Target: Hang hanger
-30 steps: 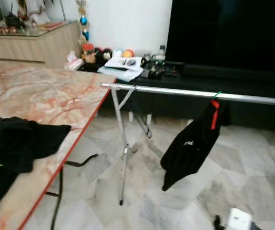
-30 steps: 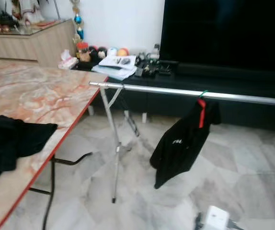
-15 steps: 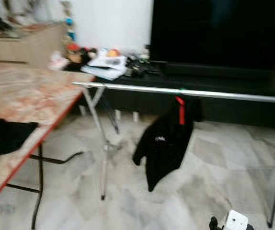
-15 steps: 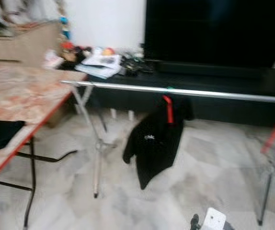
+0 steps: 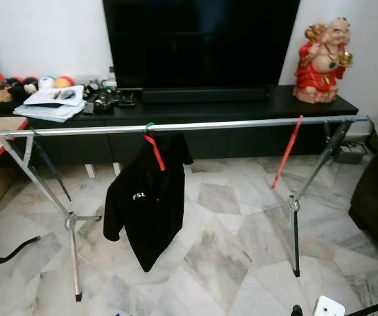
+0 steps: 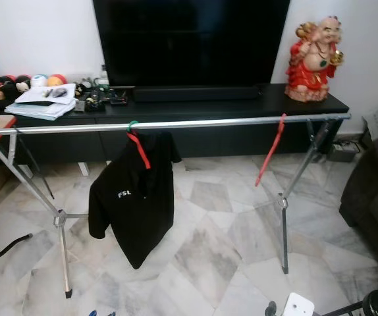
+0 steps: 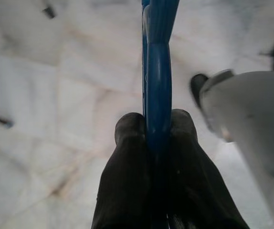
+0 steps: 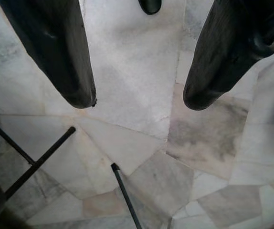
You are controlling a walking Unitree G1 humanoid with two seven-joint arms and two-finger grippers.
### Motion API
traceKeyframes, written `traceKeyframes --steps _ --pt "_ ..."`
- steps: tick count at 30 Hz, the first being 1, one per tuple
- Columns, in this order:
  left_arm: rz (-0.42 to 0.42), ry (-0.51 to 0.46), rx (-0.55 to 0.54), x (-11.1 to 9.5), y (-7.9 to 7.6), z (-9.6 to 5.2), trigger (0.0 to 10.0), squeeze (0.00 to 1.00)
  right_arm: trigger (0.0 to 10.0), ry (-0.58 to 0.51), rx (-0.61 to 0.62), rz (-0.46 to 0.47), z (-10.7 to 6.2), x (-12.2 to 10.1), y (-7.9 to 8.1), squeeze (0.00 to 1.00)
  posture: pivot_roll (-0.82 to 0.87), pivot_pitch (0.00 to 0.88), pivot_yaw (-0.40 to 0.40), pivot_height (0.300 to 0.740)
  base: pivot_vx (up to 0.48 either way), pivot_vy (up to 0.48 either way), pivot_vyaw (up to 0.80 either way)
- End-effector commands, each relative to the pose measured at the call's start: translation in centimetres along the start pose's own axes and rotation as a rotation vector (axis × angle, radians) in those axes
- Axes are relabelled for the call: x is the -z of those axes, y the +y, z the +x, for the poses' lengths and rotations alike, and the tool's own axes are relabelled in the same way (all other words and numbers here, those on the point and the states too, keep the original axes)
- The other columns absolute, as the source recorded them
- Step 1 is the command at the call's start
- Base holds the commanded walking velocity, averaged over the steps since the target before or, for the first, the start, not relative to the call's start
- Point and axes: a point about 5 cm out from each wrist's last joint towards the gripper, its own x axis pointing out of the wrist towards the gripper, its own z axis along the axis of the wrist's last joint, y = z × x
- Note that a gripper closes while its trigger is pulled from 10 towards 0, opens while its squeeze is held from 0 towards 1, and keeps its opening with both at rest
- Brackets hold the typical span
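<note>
Our left gripper [image 7: 157, 125] is clamped on the blue hanger [image 7: 158, 71], low over the floor; the right gripper [image 8: 139, 98] hangs spread and empty. We should raise the hanger's hook over the rail [image 5: 242, 124], right of the black shirt [image 5: 146, 197].

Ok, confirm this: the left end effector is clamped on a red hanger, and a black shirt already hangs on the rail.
Not quite: the hanger in the left end effector is blue, as the left wrist view shows. The black shirt does hang on the rail.

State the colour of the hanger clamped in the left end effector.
Blue plastic hanger; clearest in the left wrist view.
</note>
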Motion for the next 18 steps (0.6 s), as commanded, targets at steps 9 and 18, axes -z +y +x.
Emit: traceKeyframes --steps 9,18 --pt "0.111 -0.34 -0.073 -10.3 4.2 -0.4 10.0 0.0 10.0 -0.185 -0.147 -0.346 0.9 -4.8 3.0 0.0 0.04 0.023 0.061 0.74 0.0 0.0 0.0" --pt "0.474 -0.421 0.24 -14.8 1.4 -1.2 10.0 0.0 10.0 -0.321 -0.508 -0.637 0.5 -8.1 5.5 0.0 0.03 0.031 0.071 0.74 0.0 0.0 0.0"
